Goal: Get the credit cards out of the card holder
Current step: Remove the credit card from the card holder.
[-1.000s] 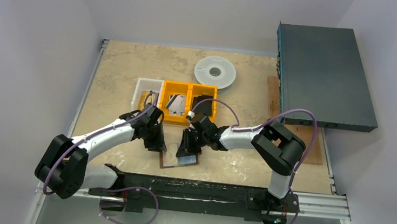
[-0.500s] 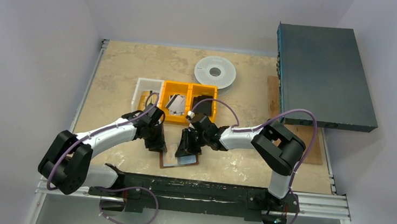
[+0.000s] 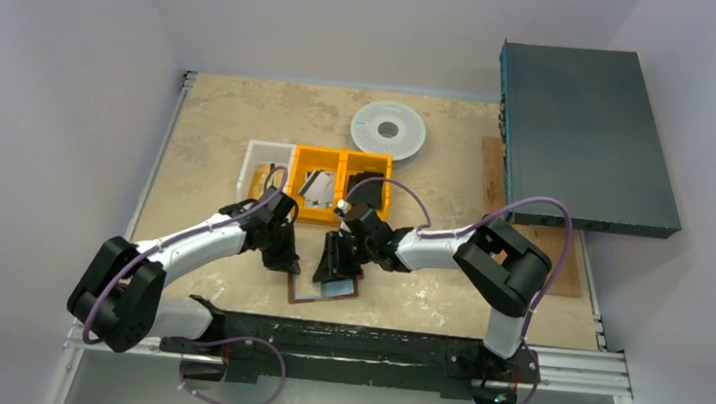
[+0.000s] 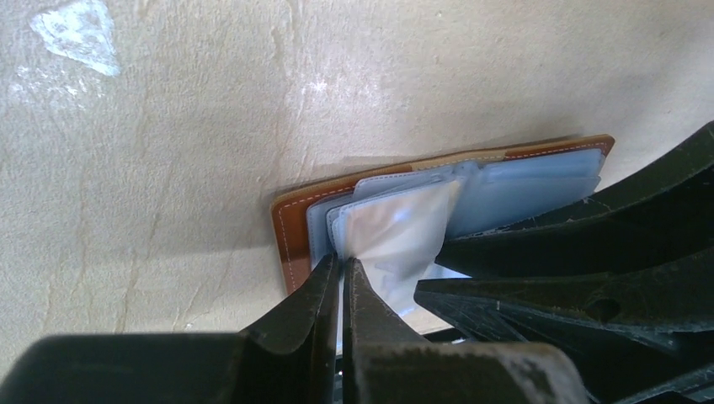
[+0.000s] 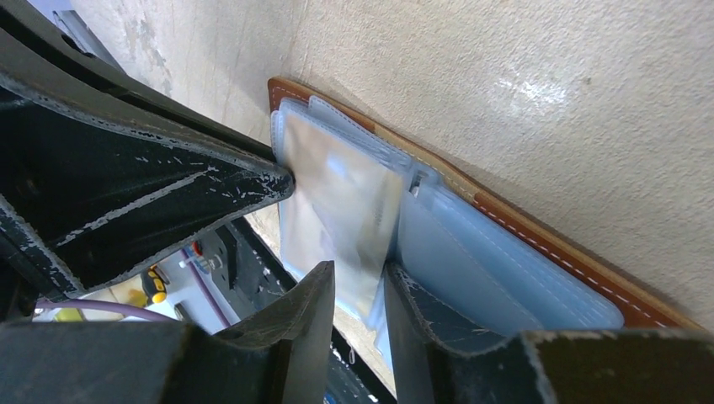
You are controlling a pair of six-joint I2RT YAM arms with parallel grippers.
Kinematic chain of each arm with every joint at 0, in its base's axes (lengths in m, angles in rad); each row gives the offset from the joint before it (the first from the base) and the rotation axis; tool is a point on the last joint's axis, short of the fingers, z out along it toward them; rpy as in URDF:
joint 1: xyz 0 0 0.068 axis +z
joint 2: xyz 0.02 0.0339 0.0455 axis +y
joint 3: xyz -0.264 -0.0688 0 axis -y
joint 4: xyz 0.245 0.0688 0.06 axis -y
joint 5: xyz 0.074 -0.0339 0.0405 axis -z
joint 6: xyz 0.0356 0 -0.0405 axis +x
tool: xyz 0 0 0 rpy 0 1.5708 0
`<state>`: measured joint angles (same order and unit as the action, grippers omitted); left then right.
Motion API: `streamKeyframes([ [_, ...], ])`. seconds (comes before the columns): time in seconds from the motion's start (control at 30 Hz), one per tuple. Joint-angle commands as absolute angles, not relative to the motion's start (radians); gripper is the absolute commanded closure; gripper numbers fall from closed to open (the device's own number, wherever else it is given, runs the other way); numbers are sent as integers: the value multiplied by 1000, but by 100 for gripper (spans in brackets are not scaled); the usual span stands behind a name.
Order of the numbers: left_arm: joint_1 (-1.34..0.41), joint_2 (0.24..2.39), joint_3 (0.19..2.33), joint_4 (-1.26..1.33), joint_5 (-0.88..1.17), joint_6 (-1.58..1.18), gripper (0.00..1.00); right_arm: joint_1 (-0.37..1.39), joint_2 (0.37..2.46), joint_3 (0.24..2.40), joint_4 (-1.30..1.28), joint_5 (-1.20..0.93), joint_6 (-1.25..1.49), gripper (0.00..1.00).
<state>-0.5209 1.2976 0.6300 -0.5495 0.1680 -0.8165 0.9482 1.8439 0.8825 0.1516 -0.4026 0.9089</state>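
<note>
The left arm (image 3: 189, 243) and the right arm (image 3: 439, 240) are each built of white-shelled links joined by bulky black joint housings. A purple cable (image 3: 540, 199) is looped along each arm. Both arms are bolted to a black rail (image 3: 342, 342) at the near edge. The left gripper (image 4: 341, 268) and the right gripper (image 5: 358, 278) are fitted with black tapered fingers (image 4: 295, 311). The finger edges are scuffed with pale scratches, and a small round recess is seen in one of them.
</note>
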Motion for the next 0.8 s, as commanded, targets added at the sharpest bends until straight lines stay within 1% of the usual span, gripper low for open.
streamKeyframes([
  [0.0,-541,1249,655,-523,242,-832,100,951,1845,868,54,-304,864,68],
  [0.13,-540,1212,677,-566,233,-846,100,951,1814,882,42,-302,859,63],
  [0.4,-541,1192,722,-635,220,-839,100,951,1754,916,25,-295,860,56],
  [0.67,-542,1195,740,-644,240,-861,100,951,1695,869,96,-291,887,39],
  [0.77,-542,1214,744,-647,242,-883,100,950,1674,845,139,-290,892,36],
])
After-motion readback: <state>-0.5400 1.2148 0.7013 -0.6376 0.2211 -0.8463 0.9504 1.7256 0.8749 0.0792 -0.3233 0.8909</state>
